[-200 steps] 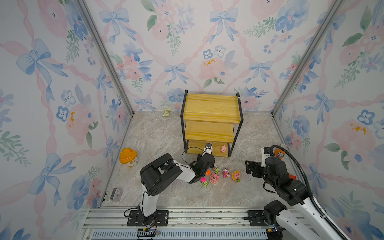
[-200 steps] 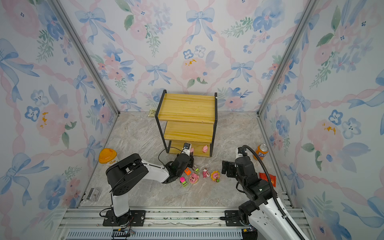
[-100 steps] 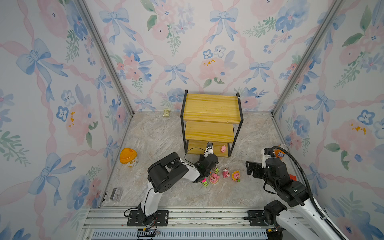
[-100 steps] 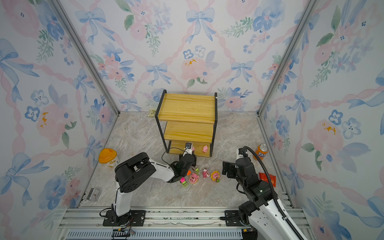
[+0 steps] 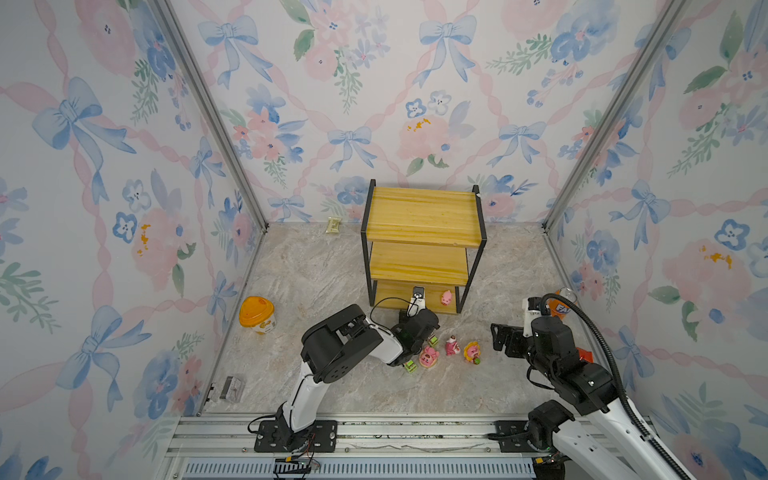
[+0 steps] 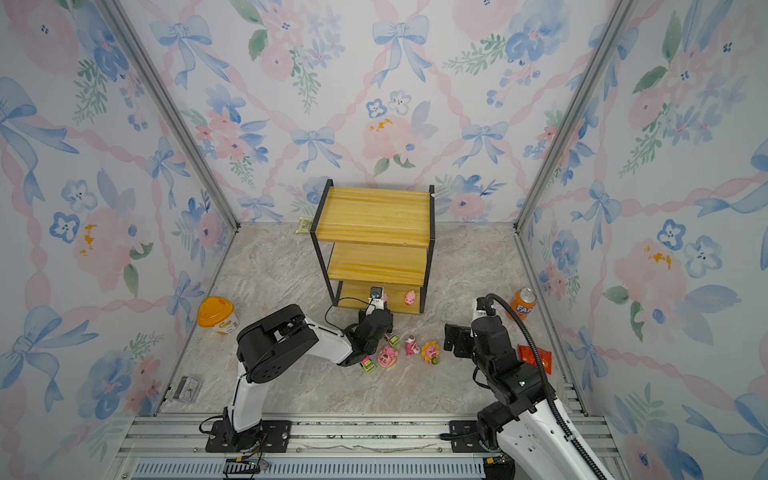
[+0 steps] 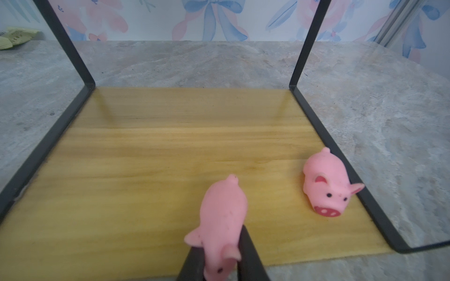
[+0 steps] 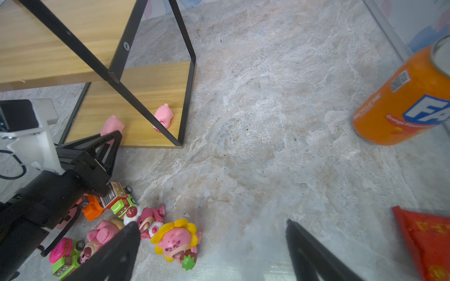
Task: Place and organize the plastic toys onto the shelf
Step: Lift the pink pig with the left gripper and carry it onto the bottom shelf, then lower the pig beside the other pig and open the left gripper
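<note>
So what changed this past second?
The left arm's elbow swung right, toward the yellow-board, black-framed shelf; left gripper barely shifted, jaws still shut on a small pink plastic pig over the bottom board. Open right gripper, shelved pink pig and floor toys stayed put.

Yellow shelf; pink pig at bottom board's five o'clock, second pig at six; cars, figurines on floor at shelf's six.

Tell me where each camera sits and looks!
Both top views: high overhead, looking down at the shelf; left arm, right arm show.
Left wrist: on the left arm, facing the bottom board; left gripper, pinching a pig, shows.
Right wrist: on the right arm, facing floor toys; open right gripper shows.
Shared: both wrist views see the loose pig.
</note>
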`<state>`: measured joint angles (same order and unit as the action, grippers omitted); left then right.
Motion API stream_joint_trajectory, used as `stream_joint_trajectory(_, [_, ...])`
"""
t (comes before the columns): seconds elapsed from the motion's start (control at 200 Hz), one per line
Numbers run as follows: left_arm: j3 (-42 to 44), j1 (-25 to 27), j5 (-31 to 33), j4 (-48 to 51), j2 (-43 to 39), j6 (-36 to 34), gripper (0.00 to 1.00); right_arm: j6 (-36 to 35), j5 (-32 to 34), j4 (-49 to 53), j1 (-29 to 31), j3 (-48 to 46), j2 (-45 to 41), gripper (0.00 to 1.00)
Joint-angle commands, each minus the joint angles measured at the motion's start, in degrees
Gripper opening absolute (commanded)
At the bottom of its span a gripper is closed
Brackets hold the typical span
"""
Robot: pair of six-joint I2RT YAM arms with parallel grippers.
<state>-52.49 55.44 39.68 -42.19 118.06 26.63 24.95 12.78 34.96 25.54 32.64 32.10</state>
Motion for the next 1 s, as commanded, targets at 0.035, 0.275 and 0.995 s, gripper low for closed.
stream_joint_trajectory(0.035, [-1.8, 0.2, 1.8, -0.4, 2.4, -1.0, 0.20, 0.3, -0.6, -0.2, -0.4, -0.7, -0.3, 0.96])
stream_joint_trajectory(0.275, [-2.4, -0.3, 1.6, -0.3, 3.7, -0.2, 0.21, 0.1, -0.6, -0.4, -0.6, -0.6, 0.0, 0.96])
stream_joint_trajectory(0.995, [-6.1, -1.7, 0.9, 5.1, 4.9, 1.4, 0.29, -0.6, -2.0, -1.5, -1.9, -0.9, 1.1, 0.97])
